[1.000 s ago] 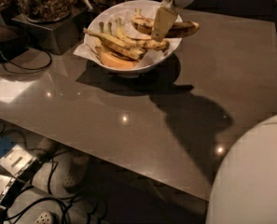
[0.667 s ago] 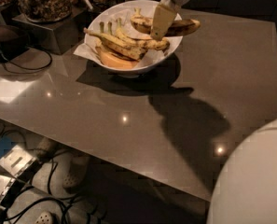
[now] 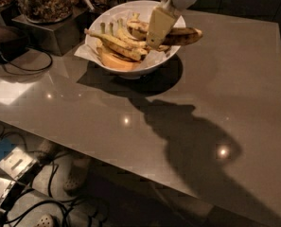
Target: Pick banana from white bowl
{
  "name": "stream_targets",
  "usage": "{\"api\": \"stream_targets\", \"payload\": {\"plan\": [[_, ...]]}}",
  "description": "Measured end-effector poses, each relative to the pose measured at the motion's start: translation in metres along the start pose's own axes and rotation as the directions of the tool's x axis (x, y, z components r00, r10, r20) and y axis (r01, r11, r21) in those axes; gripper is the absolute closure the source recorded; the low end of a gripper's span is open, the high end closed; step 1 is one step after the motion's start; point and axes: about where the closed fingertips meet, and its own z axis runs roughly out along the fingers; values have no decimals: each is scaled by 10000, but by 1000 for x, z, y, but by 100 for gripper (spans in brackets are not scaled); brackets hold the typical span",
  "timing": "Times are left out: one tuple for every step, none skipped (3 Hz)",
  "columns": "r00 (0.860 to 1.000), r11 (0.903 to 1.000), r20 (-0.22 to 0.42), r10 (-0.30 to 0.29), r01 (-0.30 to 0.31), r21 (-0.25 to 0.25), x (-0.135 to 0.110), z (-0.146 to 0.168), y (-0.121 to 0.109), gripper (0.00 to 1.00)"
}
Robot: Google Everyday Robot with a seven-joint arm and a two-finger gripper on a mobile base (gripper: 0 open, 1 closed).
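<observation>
The white bowl [image 3: 152,64] stands at the far side of the table, lined with white paper. The banana [image 3: 182,35], plump, yellow with dark brown blotches, is held level above the bowl's right side, its tip sticking out past the rim. My gripper [image 3: 154,40] holds it up above the bowl. Its beige finger [image 3: 158,25] crosses the banana's left part, and it appears shut on the banana. The other finger is hidden behind it.
Slim bananas with greenish stems [image 3: 115,41] and an orange wedge [image 3: 115,63] fill the bowl's left half. Jars of nuts [image 3: 44,1] on a metal stand [image 3: 52,34] are at the back left. A cable [image 3: 26,63] lies beside them. The table's front edge [image 3: 130,167] overhangs cables and shoes.
The gripper has shifted slightly down and left over the bowl, and the banana's protruding tip has dropped a little with it.
</observation>
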Motion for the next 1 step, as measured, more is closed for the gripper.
{"api": "stream_targets", "payload": {"plan": [[10000,10000,8,-6,6,16,0,2,0,100]]}}
